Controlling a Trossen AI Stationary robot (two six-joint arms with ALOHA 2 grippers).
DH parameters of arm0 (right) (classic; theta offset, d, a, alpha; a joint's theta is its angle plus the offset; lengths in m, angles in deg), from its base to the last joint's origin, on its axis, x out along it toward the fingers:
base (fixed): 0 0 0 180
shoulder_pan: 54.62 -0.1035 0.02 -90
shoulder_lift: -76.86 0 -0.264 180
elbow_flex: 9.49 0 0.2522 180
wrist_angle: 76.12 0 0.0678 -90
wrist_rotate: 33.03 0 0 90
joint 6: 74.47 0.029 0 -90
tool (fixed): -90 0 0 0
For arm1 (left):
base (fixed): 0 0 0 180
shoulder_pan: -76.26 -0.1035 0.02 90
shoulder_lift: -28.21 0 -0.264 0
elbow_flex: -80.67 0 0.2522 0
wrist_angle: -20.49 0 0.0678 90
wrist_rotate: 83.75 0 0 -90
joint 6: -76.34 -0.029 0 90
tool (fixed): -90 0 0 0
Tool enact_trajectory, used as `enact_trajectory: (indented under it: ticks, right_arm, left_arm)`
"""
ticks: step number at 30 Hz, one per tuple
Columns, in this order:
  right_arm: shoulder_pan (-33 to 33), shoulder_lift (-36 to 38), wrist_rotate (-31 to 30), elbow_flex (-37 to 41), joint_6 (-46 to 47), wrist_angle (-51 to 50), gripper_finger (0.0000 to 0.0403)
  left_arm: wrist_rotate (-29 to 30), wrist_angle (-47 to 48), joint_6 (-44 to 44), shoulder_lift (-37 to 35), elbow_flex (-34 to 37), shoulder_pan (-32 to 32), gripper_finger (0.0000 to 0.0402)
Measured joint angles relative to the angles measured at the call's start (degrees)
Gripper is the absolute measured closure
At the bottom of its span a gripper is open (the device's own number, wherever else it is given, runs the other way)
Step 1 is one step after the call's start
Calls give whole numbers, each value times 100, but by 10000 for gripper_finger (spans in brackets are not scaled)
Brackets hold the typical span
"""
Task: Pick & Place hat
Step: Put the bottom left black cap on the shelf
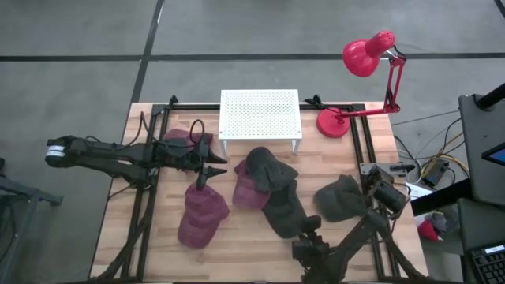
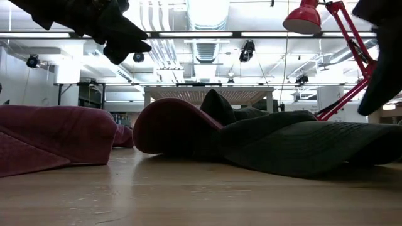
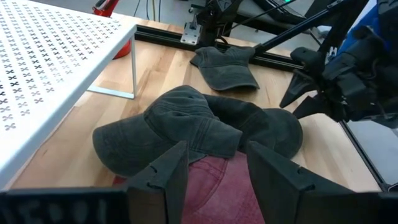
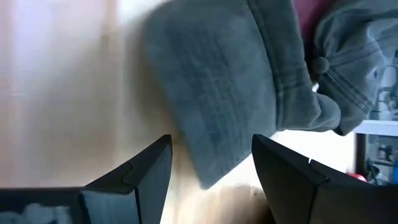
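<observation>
Nearest, right hand (image 1: pixel 310 229) wide and empty at the hat pile's (image 1: pixel 268 185) front edge. Left hand (image 1: pixel 207 170) wide, empty, beside the pile. Behind the pile, rack (image 1: pixel 260 114). Risk: overlapped hats, so grabbing two or dragging neighbours.

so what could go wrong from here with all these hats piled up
The grey hats lie overlapped on a maroon hat, so grabbing one may drag the others. The left gripper is open beside the white rack and could clip it. The right gripper, open by a grey brim, might pinch only an edge.
</observation>
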Motion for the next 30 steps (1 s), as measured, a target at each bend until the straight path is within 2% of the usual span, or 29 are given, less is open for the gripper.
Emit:
enact_trajectory:
  ticks: [11, 15, 19, 22, 26, 30]
  right_arm:
    - [240, 0, -547, 235, 88, 117, 193]
    - [246, 0, -515, 235, 80, 117, 240]
    - [268, 0, -408, 228, 25, 84, 322]
    - [300, 12, -71, 215, 214, 16, 376]
    - [287, 117, 244, 212, 611, -150, 388]
    - [272, 403, 541, 4, 747, -940, 391]
  left_arm:
    - [0, -2, 138, 0, 0, 7, 239]
    - [0, -4, 145, 0, 0, 7, 239]
    - [0, -2, 173, 0, 0, 7, 239]
    - [0, -4, 223, 0, 0, 10, 239]
    - [0, -4, 297, 0, 0, 26, 239]
    - [-2, -10, 302, 0, 0, 79, 239]
